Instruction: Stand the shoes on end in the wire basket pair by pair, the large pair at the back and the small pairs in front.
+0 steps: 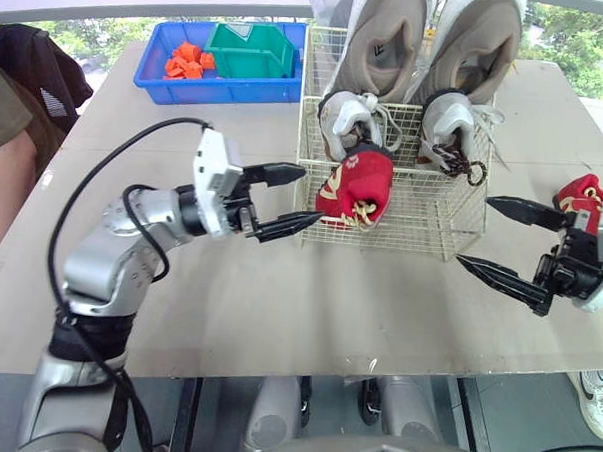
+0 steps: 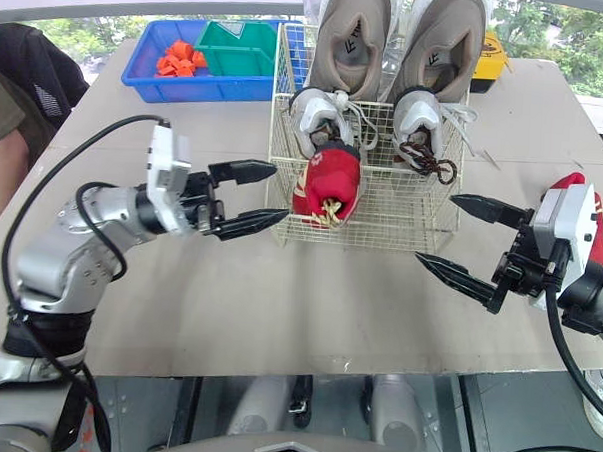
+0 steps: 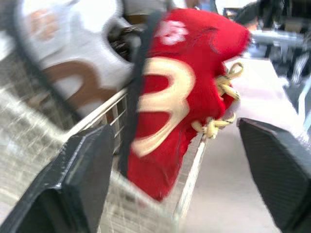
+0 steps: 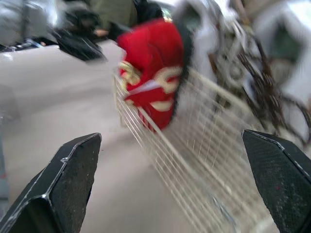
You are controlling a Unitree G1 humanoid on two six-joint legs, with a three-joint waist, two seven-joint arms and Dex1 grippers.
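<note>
Left gripper (image 1: 313, 194) and right gripper (image 1: 473, 231) are both gaping, empty. The loose red shoe (image 1: 586, 190) far right is looking light and soft. Its heel collar should give the firmest pinch.

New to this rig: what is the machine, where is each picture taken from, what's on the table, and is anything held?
A humanoid robot with two arms, each ending in a two-fingered pincer. The wide pictures come from its head; the close ones from its wrists. On the table stands a wire basket: large beige shoes at the back, a grey pair before them, one red shoe in front. Another red shoe lies by the right pincer, and a blue tray sits far left. The left pincer, like the right, is open and empty.
</note>
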